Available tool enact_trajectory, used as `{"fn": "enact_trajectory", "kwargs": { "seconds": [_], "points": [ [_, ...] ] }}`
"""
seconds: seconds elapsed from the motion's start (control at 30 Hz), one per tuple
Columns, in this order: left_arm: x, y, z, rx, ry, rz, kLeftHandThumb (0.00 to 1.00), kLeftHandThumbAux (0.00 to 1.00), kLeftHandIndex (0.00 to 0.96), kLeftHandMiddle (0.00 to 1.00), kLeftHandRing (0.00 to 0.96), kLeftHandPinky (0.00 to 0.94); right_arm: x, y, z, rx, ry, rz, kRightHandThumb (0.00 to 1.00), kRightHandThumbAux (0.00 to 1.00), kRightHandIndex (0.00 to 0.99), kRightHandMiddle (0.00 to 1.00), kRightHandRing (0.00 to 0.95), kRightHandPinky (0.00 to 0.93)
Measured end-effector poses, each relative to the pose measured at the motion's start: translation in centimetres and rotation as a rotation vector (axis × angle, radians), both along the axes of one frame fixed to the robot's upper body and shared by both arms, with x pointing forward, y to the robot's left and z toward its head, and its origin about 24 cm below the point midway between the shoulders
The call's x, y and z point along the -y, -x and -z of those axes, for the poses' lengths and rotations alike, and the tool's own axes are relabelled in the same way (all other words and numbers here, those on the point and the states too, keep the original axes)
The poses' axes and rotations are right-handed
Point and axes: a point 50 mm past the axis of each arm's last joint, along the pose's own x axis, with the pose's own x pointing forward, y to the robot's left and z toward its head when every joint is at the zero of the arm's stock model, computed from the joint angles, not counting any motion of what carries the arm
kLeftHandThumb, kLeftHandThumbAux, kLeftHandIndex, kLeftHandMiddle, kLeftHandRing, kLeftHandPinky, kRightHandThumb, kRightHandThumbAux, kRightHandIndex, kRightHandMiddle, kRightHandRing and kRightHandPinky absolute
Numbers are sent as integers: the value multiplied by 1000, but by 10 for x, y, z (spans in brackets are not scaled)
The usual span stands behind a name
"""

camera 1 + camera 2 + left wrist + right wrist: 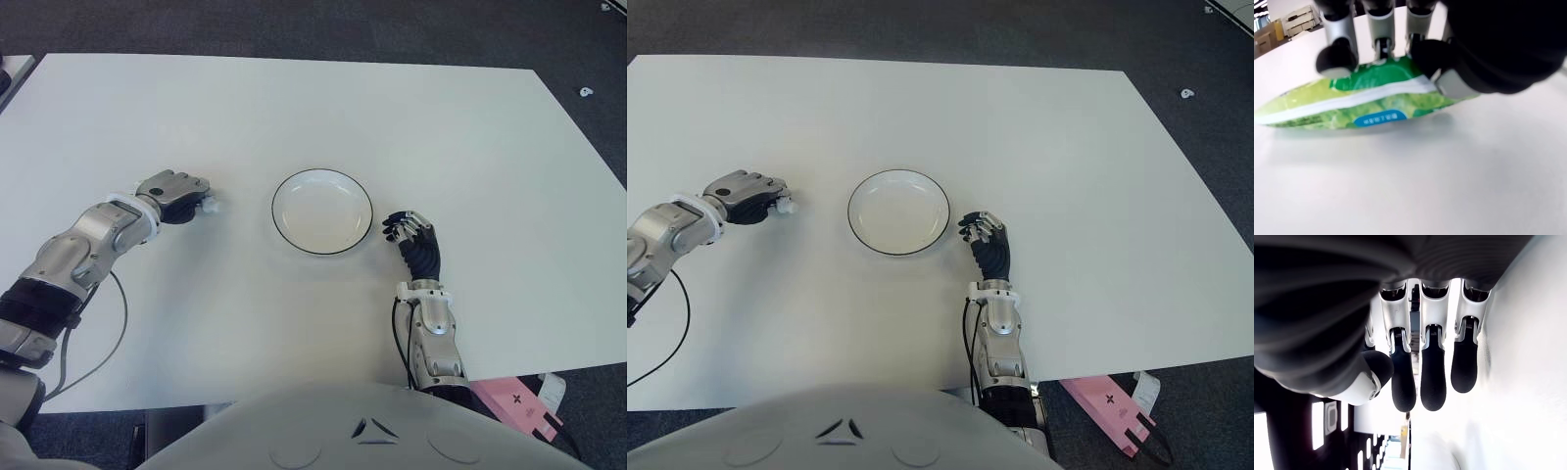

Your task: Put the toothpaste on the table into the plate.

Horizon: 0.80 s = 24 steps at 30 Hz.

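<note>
One step in: your left hand (pixel 179 193) has its fingers (pixel 1338 55) clamped on the green toothpaste (pixel 1366 100), which lies on the white table (pixel 294 108), well left of the empty plate (pixel 321 211). Next, I'd say lift and carry right. Right hand (pixel 411 235) idles beside the plate, fingers loosely extended, holding nothing. Dark carpet (pixel 294 24) surrounds the table.

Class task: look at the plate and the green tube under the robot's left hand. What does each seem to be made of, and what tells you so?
Round white plate with a thin dark rim: probably glazed ceramic, smooth and faintly shiny.
Green toothpaste tube: looks like soft printed plastic laminate; it is glossy and flattens towards one end. The left hand closes its fingers on it, on the white table.
</note>
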Motion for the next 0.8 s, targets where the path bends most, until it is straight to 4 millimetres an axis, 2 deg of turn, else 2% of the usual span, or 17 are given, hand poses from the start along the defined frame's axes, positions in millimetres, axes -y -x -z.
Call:
{"fn": "enact_trajectory", "kwargs": {
  "seconds": [0.27, 0.8],
  "points": [
    [0, 2, 2, 28, 32, -14, 855, 665, 404, 551, 849, 843, 0, 0, 0, -10, 2, 3, 708, 730, 428, 499, 510, 500],
    [0, 7, 20, 202, 288, -214, 852, 669, 398, 541, 868, 836, 0, -1, 0, -5, 1, 6, 709, 730, 429, 500, 513, 517]
  ]
}}
